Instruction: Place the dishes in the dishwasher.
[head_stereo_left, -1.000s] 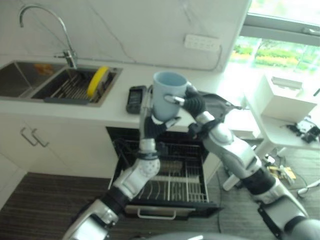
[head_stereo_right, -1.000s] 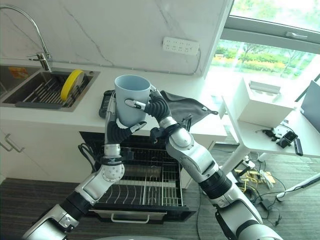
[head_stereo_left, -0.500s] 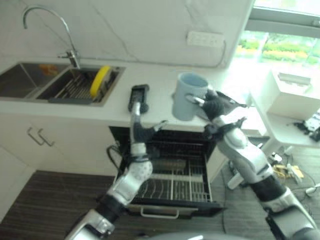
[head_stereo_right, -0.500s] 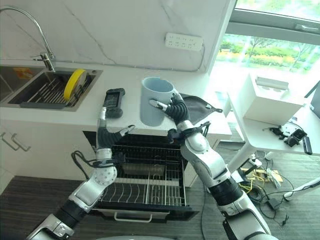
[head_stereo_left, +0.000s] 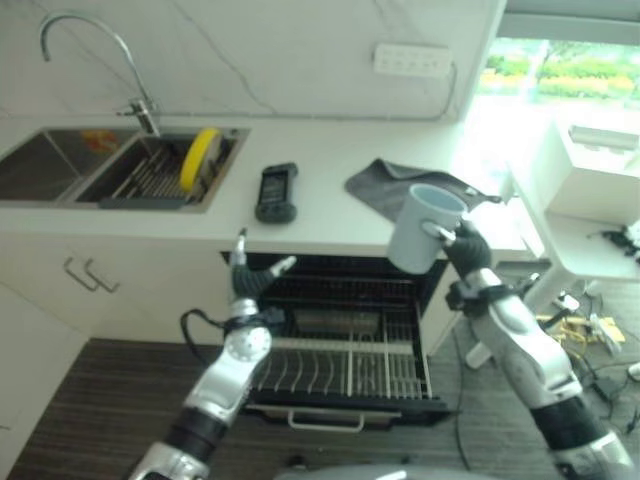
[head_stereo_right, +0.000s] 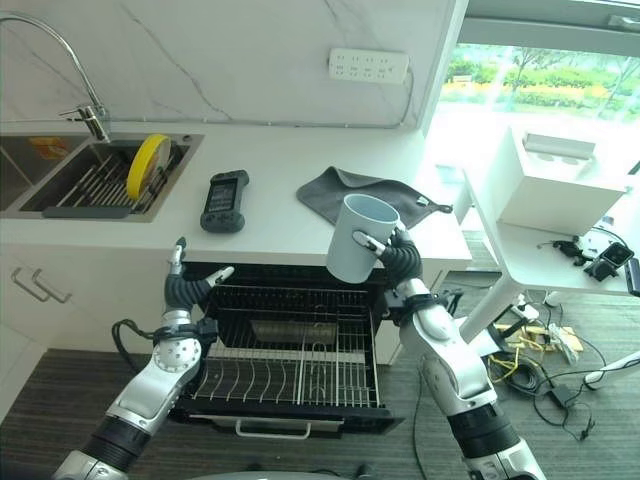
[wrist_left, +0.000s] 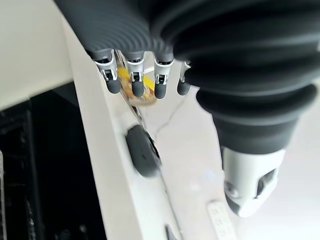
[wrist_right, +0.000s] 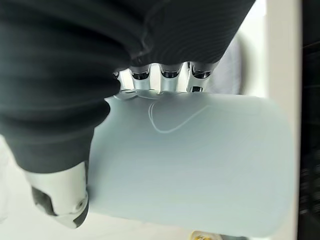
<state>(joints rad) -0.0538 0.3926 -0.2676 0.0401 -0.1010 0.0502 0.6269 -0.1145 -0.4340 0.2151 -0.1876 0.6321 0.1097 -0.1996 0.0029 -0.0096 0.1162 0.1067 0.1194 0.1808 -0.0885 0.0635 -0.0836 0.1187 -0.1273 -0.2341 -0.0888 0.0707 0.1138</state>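
My right hand (head_stereo_right: 398, 258) is shut on a pale blue mug (head_stereo_right: 360, 238), gripping it round its body and holding it upright in front of the counter edge, above the right part of the pulled-out dishwasher rack (head_stereo_right: 290, 362). The mug (wrist_right: 190, 165) lies across my right hand's fingers (wrist_right: 170, 74). My left hand (head_stereo_right: 185, 287) is open, fingers straight and pointing level, below the counter edge at the rack's left. A yellow dish (head_stereo_right: 148, 166) stands on edge in the sink rack (head_stereo_right: 95, 188).
A black handheld device (head_stereo_right: 222, 200) and a grey cloth (head_stereo_right: 365, 192) lie on the white counter (head_stereo_right: 290, 215). A tap (head_stereo_right: 70, 70) rises over the sink. A white table (head_stereo_right: 560, 250) with a box stands to the right.
The left hand moved away from the mug and dropped below the counter edge. The right hand carried the mug rightward and down, from above the counter to in front of its edge.
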